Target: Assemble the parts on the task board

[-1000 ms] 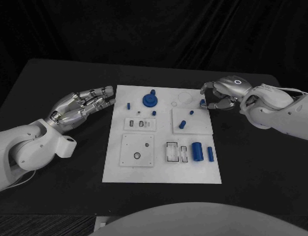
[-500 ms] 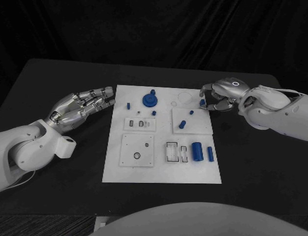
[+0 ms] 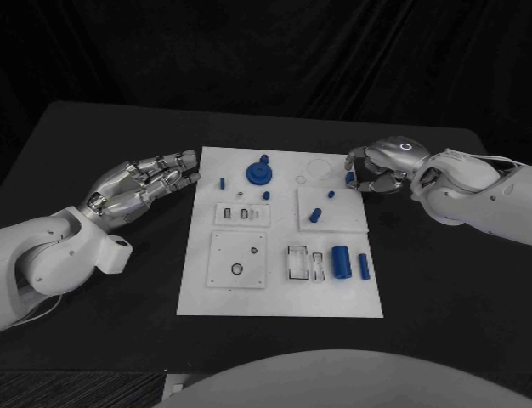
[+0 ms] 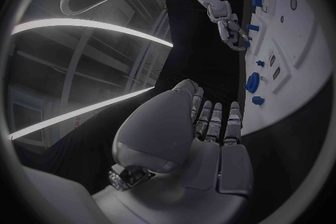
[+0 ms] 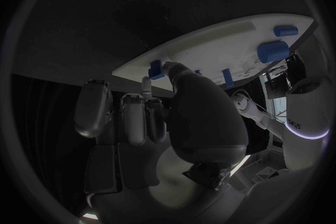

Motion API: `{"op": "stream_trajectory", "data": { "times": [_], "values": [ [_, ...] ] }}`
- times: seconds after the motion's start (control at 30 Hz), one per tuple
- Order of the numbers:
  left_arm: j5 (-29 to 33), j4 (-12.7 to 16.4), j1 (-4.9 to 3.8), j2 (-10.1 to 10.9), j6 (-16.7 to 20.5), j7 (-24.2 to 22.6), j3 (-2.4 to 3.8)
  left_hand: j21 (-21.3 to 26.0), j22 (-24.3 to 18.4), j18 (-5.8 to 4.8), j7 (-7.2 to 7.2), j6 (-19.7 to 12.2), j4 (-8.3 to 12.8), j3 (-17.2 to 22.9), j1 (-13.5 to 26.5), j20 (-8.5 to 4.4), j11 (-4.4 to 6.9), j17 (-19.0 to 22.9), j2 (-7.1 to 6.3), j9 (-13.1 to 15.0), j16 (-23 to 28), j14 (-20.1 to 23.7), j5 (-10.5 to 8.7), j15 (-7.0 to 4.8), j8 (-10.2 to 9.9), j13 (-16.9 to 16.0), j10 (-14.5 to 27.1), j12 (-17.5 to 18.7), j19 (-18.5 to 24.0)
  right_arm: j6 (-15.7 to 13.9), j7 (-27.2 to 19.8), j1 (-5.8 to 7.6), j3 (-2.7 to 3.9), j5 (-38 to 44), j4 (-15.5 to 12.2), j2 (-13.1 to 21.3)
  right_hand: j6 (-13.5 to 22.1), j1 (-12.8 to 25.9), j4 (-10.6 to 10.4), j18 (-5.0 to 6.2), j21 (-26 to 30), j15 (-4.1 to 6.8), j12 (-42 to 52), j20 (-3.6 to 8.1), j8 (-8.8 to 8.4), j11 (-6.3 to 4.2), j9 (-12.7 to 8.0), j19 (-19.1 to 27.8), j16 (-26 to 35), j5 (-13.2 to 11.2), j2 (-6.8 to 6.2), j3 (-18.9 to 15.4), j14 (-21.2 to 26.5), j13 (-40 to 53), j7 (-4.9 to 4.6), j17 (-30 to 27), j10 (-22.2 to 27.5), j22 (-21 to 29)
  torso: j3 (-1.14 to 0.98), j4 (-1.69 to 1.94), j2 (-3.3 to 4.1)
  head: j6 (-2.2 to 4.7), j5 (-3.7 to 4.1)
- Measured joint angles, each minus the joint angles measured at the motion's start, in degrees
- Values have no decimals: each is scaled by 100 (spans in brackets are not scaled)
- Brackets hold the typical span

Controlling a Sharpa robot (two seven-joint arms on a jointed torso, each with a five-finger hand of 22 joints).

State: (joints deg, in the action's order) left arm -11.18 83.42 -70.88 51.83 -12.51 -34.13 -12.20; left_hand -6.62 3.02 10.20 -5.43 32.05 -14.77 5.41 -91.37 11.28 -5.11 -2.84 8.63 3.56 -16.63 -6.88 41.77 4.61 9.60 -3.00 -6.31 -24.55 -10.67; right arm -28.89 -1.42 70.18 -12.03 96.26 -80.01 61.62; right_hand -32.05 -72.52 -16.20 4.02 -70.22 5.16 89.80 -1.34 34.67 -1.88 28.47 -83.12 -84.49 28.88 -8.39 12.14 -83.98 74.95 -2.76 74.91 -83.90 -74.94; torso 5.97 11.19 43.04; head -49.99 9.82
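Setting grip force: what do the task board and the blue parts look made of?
Task board: likely rigid plastic, matte white, with crisp cut-out slots. Blue parts, such as the cylinder: likely hard plastic, evenly coloured, dull sheen. Neither can be confirmed by sight.

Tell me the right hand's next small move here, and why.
Probably close the fingers on the small blue part at the board's far right corner and lift it. The right hand is curled around that part, though a firm grip isn't clear. The left hand hovers open beside the board.
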Motion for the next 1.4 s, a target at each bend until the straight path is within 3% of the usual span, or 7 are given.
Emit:
{"op": "stream_trajectory", "data": {
  "times": [0.2, 0.5, 0.87, 1.13, 1.27, 1.4],
  "values": [
    [0, 0, 4, 0, -9, 3, 0, 0, 0, 0, 0, 0, 0, 0, 0, 0, 0, 0, 0, 0, 0, 0, 0, 0, 0, 0, 0, 0, 0, 12, -6, -11, 1, -1, 20, -19, -77, -65, 0, 0, 0, 0, 0, 0, 117, 0, 47, 0, 20, 167, 9, 62, 0, 0, 9, 0, 0, 1, 0, -2, -1, 0, -14],
    [0, -3, 6, 0, -17, 8, 0, 0, 0, 0, 0, 0, 1, 33, 0, 0, 0, 0, 0, 0, 0, 0, 0, 0, 0, 0, 0, 0, 0, 16, -9, -20, 0, -1, 40, -38, -194, -108, -16, 0, 56, 0, 0, 0, 248, 0, 116, 0, 47, 170, 25, 109, 0, -1, 32, 0, 0, 1, -1, -1, -1, 0, -4],
    [0, -6, 10, 2, -24, 15, 0, 0, 0, 0, 0, 0, 8, 40, 0, 0, 0, 0, 0, 0, 0, 0, 0, 0, 0, 0, 0, 0, 0, -44, -73, -25, 0, -11, 20, -46, -410, -222, 31, 0, 56, 0, 0, 0, 392, -42, 183, 0, 85, 169, 139, 220, 0, -2, 63, 0, 0, 2, 2, 2, -1, 0, -23],
    [0, -3, 12, 22, -25, 21, 0, 0, 0, 0, 0, 0, 7, 40, 0, 0, 0, 0, 0, 0, 0, 0, 0, 0, 0, 0, 0, 0, 0, -284, -139, -21, 2, -20, -212, 27, -542, -277, 32, 0, 56, 42, 0, 41, 464, -63, 204, -1, 149, 303, 114, 266, -2, -2, 75, 0, -20, 2, 2, 2, -2, 0, -62],
    [0, 0, 13, 32, -25, 25, 0, 0, 0, 0, 0, 0, 7, 40, 0, 0, 0, 0, 0, 0, 0, 0, 0, 0, 0, 0, 0, 0, 0, -440, -148, 135, -10, -24, -539, 91, -554, -327, 57, 0, 93, 42, 0, 41, 464, -62, 204, -1, 158, 369, 99, 291, -2, -3, 62, 0, -20, 2, -1, 1, -2, 0, -84],
    [0, 0, 13, 32, -24, 30, 0, 0, 0, 0, 0, 0, 7, 40, 0, 0, 0, 0, 0, 0, 0, 0, 0, 0, 0, 0, 0, 0, 0, -508, -126, 473, 7, -27, -1016, 120, -562, -358, 79, -1, 211, 42, 0, 58, 462, -62, 191, 16, 237, 379, 124, 347, -1, -3, 52, 0, -20, 3, -1, -1, -2, 0, -98]
  ]
}}
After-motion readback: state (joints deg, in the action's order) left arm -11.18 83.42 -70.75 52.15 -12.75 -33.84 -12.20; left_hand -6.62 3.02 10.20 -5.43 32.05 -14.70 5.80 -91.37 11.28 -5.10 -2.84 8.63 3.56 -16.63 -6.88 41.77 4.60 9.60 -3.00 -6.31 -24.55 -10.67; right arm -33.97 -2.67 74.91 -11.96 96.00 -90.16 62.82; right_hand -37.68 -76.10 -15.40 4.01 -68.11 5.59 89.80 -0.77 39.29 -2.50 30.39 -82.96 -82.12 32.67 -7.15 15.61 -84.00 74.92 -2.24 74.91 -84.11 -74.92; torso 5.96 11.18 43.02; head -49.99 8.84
